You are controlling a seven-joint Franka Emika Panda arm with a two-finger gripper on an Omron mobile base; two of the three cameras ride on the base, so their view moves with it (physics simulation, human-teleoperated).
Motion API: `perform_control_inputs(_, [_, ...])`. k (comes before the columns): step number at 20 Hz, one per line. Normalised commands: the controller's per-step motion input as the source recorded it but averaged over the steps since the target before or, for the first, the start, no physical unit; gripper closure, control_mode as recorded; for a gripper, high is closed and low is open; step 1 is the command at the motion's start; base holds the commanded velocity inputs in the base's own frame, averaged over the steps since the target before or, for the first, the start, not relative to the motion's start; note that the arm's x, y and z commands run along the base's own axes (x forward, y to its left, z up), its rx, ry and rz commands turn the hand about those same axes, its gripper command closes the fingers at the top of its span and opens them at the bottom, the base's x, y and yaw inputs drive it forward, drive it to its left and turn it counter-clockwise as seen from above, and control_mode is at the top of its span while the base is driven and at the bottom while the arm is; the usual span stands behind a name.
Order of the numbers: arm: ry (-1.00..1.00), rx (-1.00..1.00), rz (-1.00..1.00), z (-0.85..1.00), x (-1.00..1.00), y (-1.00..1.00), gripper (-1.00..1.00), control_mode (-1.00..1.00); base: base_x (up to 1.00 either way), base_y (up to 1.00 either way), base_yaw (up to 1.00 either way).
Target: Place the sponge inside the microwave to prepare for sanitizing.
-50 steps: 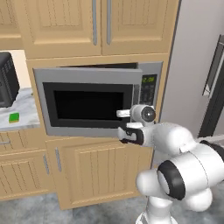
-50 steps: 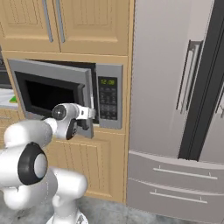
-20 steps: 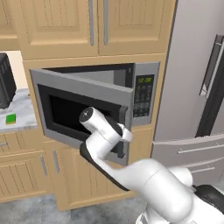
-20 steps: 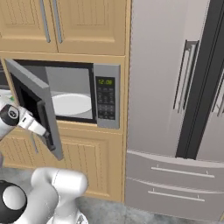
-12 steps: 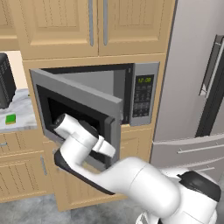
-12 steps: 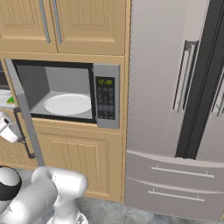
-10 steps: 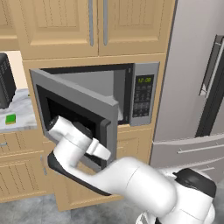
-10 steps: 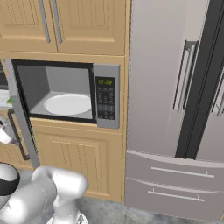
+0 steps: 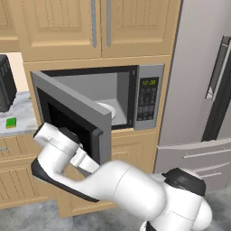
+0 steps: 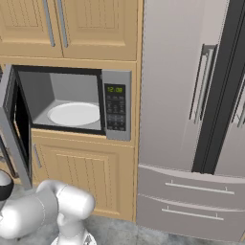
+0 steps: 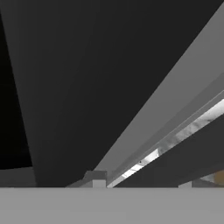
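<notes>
The microwave [image 9: 146, 97] stands open, its black-windowed door [image 9: 67, 115] swung out to the left, the white round plate [image 10: 74, 114] bare inside. The small green sponge [image 9: 11, 122] lies on the counter to the left, apart from the arm. My hand [image 9: 58, 137] is low at the front of the door. In the hand view my gripper [image 11: 140, 181] is pressed close to the door's dark window, and a grey bar of the door runs down between the two parted fingertips [image 11: 94, 178]. Whether they press on the bar is not visible.
A black toaster oven [image 9: 6, 88] stands behind the sponge on the marble counter [image 9: 22, 115]. A tall steel fridge [image 10: 191, 119] is to the right of the microwave. Wooden cabinets sit above and below. My white arm [image 9: 122, 189] crosses in front of the lower cabinets.
The microwave door has swung from nearly closed to wide open, leftward. My hand has travelled left and down with it.
</notes>
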Motion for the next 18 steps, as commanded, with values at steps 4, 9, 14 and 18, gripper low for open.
perform_control_inputs(4, [0.0,0.0,-0.05,0.0,-0.04,0.0,-1.0,-1.0,0.0,0.0,0.0])
perform_control_inputs(9, [0.0,0.0,-0.01,0.0,-0.06,0.0,-1.0,-1.0,0.0,0.0,0.0])
perform_control_inputs(14, [0.0,-0.06,0.0,0.03,-0.08,0.19,-1.0,-1.0,0.0,0.0,0.0])
perform_control_inputs(18, [0.0,-0.08,0.0,0.0,-0.14,0.42,-1.0,-1.0,0.0,0.0,0.0])
